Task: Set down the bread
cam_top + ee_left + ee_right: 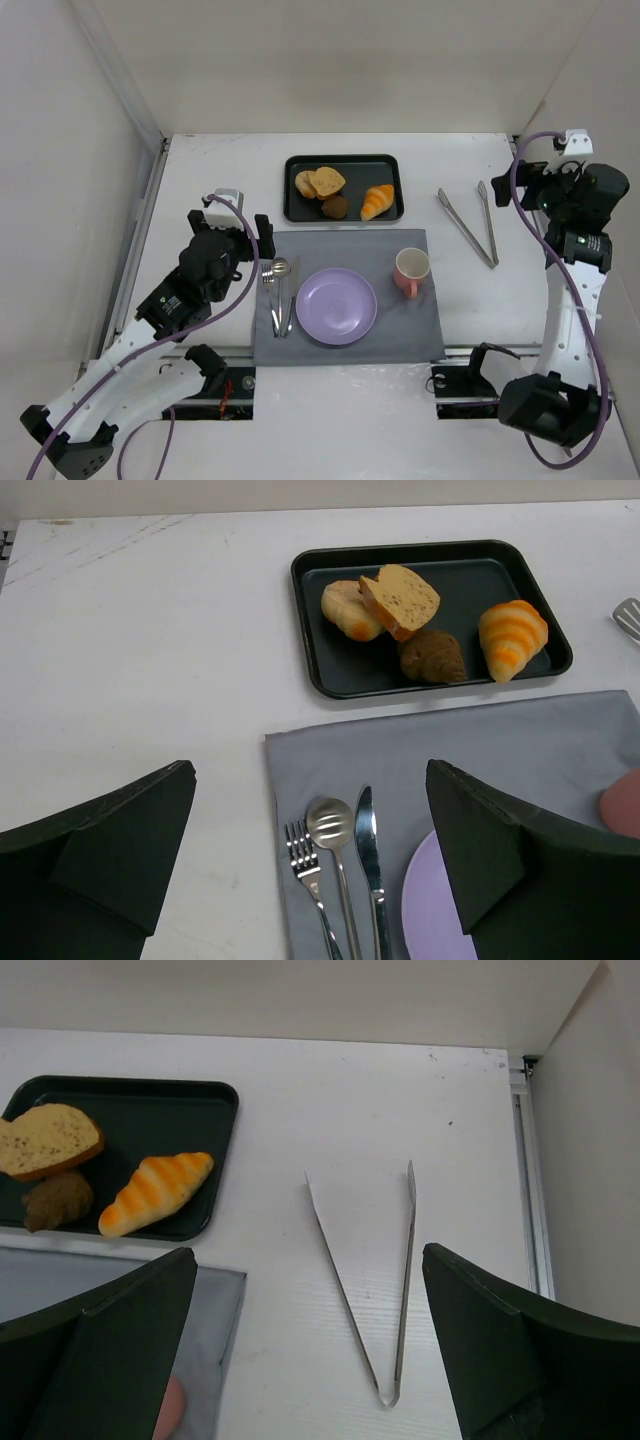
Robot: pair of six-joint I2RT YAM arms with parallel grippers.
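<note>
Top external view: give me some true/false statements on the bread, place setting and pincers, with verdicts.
1. The bread lies on the purple plate. False: it is in the black tray, leaning on the pale bun.
2. The purple plate has nothing on it. True.
3. The tongs lie on the grey mat. False: they lie on the bare table to the right of the mat.
4. The left pincer and right pincer are open and empty. True.
5. The pink mug stands on the mat to the right of the plate. True.
</note>
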